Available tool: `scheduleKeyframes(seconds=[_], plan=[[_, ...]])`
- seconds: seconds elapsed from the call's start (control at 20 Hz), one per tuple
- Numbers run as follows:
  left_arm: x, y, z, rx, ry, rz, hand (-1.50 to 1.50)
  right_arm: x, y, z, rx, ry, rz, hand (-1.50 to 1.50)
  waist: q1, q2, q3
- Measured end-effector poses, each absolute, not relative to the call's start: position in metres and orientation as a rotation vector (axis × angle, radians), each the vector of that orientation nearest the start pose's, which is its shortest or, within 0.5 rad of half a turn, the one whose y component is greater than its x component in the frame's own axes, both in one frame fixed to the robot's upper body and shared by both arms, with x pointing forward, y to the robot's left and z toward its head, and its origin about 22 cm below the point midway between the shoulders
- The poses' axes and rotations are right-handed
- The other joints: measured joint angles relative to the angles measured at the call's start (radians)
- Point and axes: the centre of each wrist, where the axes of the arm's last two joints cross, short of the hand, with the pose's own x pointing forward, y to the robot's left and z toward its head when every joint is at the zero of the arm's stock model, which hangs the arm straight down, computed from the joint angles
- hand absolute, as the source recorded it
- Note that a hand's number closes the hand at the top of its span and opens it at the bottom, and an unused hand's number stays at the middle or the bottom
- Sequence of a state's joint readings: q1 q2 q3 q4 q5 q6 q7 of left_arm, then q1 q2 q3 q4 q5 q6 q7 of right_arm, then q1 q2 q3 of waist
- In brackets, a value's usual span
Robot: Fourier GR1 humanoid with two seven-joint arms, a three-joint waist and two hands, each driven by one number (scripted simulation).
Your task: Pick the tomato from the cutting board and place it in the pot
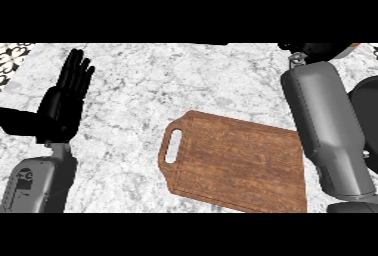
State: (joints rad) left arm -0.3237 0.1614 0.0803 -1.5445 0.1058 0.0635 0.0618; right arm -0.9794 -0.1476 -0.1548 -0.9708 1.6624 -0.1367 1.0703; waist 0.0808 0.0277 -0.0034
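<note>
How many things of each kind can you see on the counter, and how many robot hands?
Cutting boards: 1, the brown wooden cutting board, nothing on it.
Dark pots: 1, only partly showing, the pot behind the right forearm.
Hands: 2, the open left hand resting fingers up, and the right hand at the top edge, mostly out of view.
Tomatoes: 0 in view.
Total: 4

Left hand (63,97) rests open, fingers up. The cutting board (236,160) lies to its right, beside the right forearm (328,130), whose hand is barely visible.
</note>
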Motion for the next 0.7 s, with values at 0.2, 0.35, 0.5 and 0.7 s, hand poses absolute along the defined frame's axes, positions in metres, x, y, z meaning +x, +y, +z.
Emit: scheduleKeyframes(seconds=[0.2,0.35,0.5,0.7], plan=[[0.312,0.249,0.087,0.055,-1.787,0.001,0.0,0.44,-0.176,0.196,-1.916,-0.838,0.135,1.5,-0.018,-0.006,0.001],[0.313,0.251,0.085,0.067,-1.782,0.013,0.0,0.444,-0.18,0.207,-1.956,-0.803,0.092,1.5,-0.035,-0.013,0.002],[0.31,0.256,0.081,0.086,-1.771,0.029,0.0,0.445,-0.189,0.204,-1.953,-0.755,0.07,1.5,-0.052,-0.02,0.002],[0.309,0.267,0.078,0.103,-1.76,0.04,0.0,0.439,-0.22,0.197,-1.937,-0.691,0.035,1.5,-0.075,-0.026,0.003]])
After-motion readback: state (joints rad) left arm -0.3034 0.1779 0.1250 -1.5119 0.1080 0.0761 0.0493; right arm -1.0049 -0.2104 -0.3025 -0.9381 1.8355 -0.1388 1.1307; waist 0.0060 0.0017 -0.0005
